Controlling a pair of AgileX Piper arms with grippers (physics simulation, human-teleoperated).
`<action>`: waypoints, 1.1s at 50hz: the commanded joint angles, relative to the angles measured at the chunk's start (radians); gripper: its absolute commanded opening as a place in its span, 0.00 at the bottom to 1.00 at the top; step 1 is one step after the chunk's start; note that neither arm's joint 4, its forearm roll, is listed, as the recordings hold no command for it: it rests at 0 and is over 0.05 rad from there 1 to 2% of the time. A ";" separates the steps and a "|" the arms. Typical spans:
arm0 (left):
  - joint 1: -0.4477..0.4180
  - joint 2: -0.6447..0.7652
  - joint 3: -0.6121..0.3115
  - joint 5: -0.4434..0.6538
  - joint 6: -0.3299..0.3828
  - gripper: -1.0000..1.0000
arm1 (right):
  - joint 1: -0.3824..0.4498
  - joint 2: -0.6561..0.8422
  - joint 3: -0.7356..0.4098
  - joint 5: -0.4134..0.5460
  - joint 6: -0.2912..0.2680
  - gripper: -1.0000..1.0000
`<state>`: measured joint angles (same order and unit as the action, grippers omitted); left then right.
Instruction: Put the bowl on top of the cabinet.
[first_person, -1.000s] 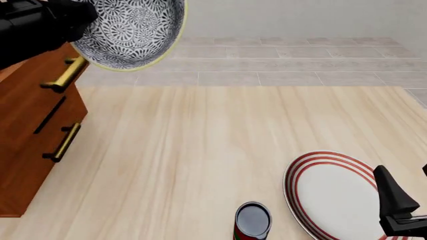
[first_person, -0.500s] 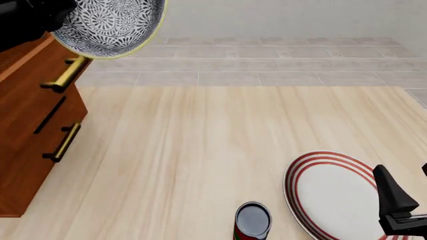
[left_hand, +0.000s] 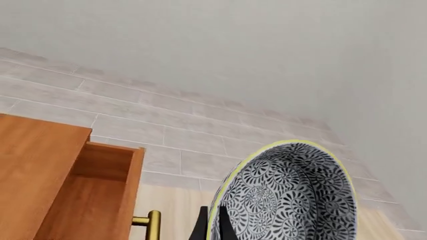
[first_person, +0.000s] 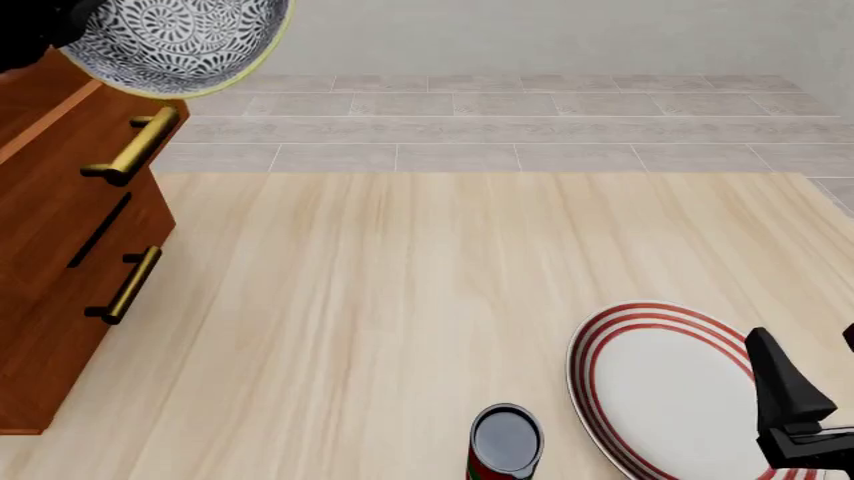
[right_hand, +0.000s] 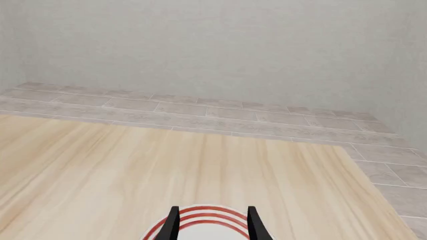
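The left gripper (left_hand: 212, 226) is closed on the rim of the bowl (first_person: 174, 40), its two fingers pinching the wall from either side. The bowl hangs in the air over the cabinet's (first_person: 60, 250) top front edge, above the upper handle (first_person: 131, 148), tipped steeply on its side. Nothing is visible inside it. The right gripper (right_hand: 212, 225) is open with nothing between its fingers, over the near part of the plate (first_person: 667, 395). A can (first_person: 505, 445) stands just left of the plate.

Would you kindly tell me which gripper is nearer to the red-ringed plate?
The right gripper: it hovers over the red-ringed plate's near-right part. The left gripper is far off, holding the bowl above the cabinet.
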<state>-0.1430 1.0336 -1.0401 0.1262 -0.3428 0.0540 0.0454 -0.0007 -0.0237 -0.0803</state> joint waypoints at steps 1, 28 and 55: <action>0.037 -0.012 -0.008 0.000 0.001 0.00 | 0.000 -0.004 0.000 0.005 0.000 1.00; 0.127 -0.015 -0.028 0.003 -0.004 0.00 | 0.005 -0.006 0.000 0.008 -0.002 1.00; 0.221 -0.008 -0.047 0.002 -0.009 0.00 | 0.001 0.002 0.000 0.000 0.000 1.00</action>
<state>0.0528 1.0288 -1.0769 0.1292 -0.3572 0.0553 0.0492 -0.0005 -0.0254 -0.0806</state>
